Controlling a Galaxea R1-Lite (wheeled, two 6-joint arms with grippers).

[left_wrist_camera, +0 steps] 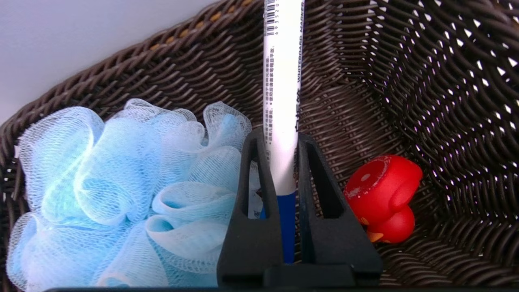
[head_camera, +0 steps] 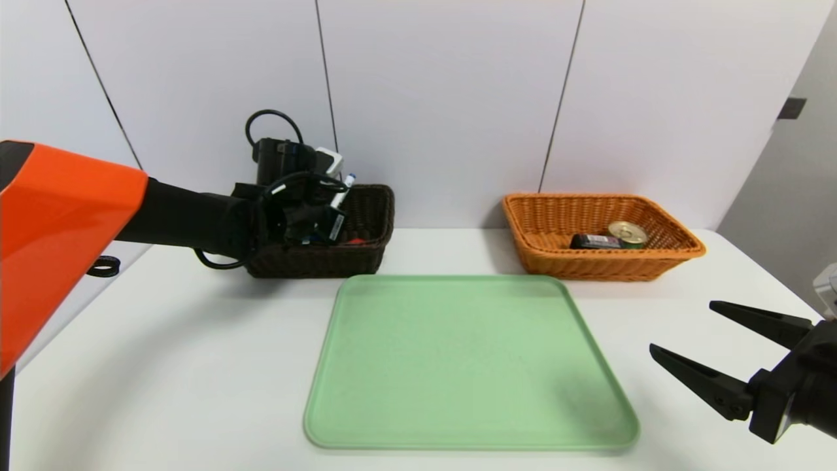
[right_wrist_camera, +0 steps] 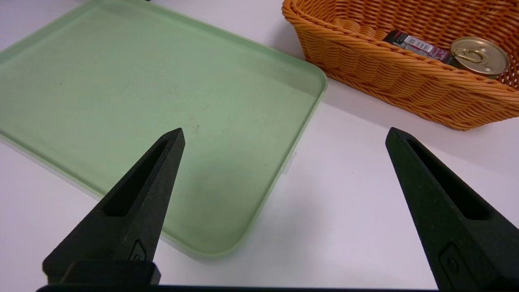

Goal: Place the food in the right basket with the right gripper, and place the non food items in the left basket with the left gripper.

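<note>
My left gripper (left_wrist_camera: pixel 279 136) is inside the dark brown left basket (left_wrist_camera: pixel 365 81), shut on a white whiteboard marker (left_wrist_camera: pixel 282 81) with a blue cap. The marker stands upright between the fingers, its top end poking above the basket (head_camera: pixel 320 261) in the head view (head_camera: pixel 344 186). A light blue mesh bath sponge (left_wrist_camera: pixel 121 182) and a red rubber duck (left_wrist_camera: pixel 385 198) lie on the basket floor either side of the fingers. The orange right basket (head_camera: pixel 601 261) holds a tin can (head_camera: pixel 628 232) and a dark snack bar (head_camera: pixel 595 241). My right gripper (head_camera: pixel 683 327) hovers open, holding nothing, over the table at the front right.
A bare green tray (head_camera: pixel 467 360) lies in the middle of the white table, in front of the two baskets. Its near right corner (right_wrist_camera: pixel 227 243) sits just beside my right gripper (right_wrist_camera: pixel 284 131). A white wall stands right behind both baskets.
</note>
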